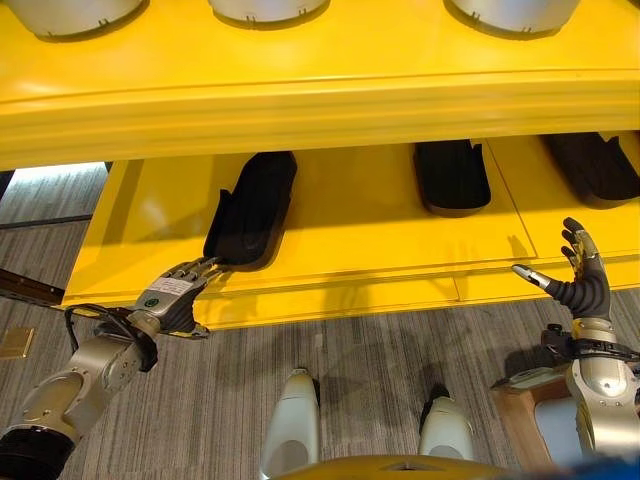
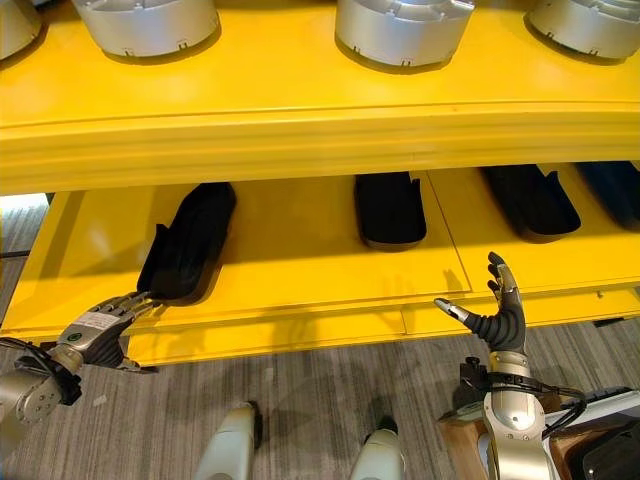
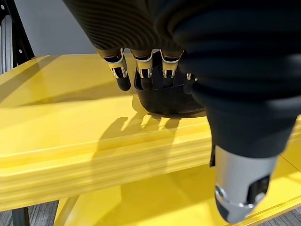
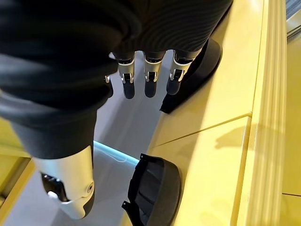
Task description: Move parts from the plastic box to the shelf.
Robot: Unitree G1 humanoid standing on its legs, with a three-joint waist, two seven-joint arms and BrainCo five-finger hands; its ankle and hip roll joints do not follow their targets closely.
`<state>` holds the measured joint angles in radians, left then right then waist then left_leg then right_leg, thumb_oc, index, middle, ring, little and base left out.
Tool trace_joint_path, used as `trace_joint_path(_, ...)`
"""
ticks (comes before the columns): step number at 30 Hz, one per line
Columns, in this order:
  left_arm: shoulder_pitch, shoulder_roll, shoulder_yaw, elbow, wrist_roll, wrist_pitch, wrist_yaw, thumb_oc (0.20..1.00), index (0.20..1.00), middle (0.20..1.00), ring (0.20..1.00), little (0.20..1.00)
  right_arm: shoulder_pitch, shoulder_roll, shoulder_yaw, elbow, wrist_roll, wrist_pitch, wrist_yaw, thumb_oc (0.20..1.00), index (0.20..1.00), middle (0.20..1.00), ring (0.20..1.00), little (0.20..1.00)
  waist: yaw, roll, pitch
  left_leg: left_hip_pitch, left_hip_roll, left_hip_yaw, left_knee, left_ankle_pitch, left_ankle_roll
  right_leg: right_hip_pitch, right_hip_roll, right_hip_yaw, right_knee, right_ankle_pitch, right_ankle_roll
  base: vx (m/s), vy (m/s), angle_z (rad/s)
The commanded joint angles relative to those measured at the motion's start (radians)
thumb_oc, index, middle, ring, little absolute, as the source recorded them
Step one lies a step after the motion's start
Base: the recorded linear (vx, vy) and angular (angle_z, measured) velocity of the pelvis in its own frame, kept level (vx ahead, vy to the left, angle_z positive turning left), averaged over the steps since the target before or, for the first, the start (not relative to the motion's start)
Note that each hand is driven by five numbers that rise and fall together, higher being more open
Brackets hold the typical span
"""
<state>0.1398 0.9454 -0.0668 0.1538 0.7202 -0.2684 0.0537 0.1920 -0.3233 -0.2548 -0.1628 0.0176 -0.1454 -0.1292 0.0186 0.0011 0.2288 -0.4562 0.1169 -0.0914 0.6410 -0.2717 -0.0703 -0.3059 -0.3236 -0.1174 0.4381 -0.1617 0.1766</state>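
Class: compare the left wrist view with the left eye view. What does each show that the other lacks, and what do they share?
Left wrist view alone: the close underside of the left hand, its fingertips at the near end of a black part.

Left eye view alone: the right hand raised with fingers spread, two more black parts, and silver parts on the upper level.

Both: the yellow shelf and that leftmost part.
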Motion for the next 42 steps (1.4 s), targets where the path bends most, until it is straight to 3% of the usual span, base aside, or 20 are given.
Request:
trace_joint_path(1,-0.004,0.009,-0.040,0.050,0.037,0.004,0.013,1.000,1.000,1.000,1.000,1.000,-0.015,-0.033,-0.030,-0.057,0.010,-0.040,-0.010,1.000,1.000,1.000,1.000,1.000,-0.005,-0.018,-0.024,-0.017,-0.013,-0.024,-0.019,0.121,0.016,-0.040,0.028,0.022,0.172,0.016,-0.052,0.00,0.000,0.00)
trace_joint_path(20,-0.163,0.034,-0.193,0.028,0.092,-0.018,-0.009,1.000,1.000,1.000,1.000,1.000,0.003,-0.049,-0.024,-0.063,0.018,-0.042,-0.005,1.000,1.000,1.000,1.000,1.000,-0.040,-0.010,-0.036,-0.021,0.000,-0.012,-0.010,0.113,0.013,-0.066,0.042,0.043,0.186,0.013,-0.055,0.00,-0.003,-0.03)
trace_joint_path(30,-0.170,-0.014,-0.157,0.015,0.079,0.003,0.000,1.000,1.000,1.000,1.000,1.000,0.001,-0.037,-0.026,-0.056,0.013,-0.031,-0.006,1.000,1.000,1.000,1.000,1.000,-0.042,-0.011,-0.046,-0.019,0.004,-0.012,-0.014,0.115,0.012,-0.069,0.046,0.042,0.188,0.012,-0.059,0.00,0.000,0.00)
trace_joint_path(42,-0.210,0.001,-0.116,0.085,0.116,0.048,0.037,1.000,1.000,1.000,1.000,1.000,-0.001,-0.043,-0.029,-0.053,0.011,-0.021,-0.003,1.000,1.000,1.000,1.000,1.000,-0.050,-0.010,-0.067,-0.028,0.008,-0.011,-0.015,0.119,0.009,-0.078,0.053,0.046,0.183,0.017,-0.060,0.00,0.000,0.00)
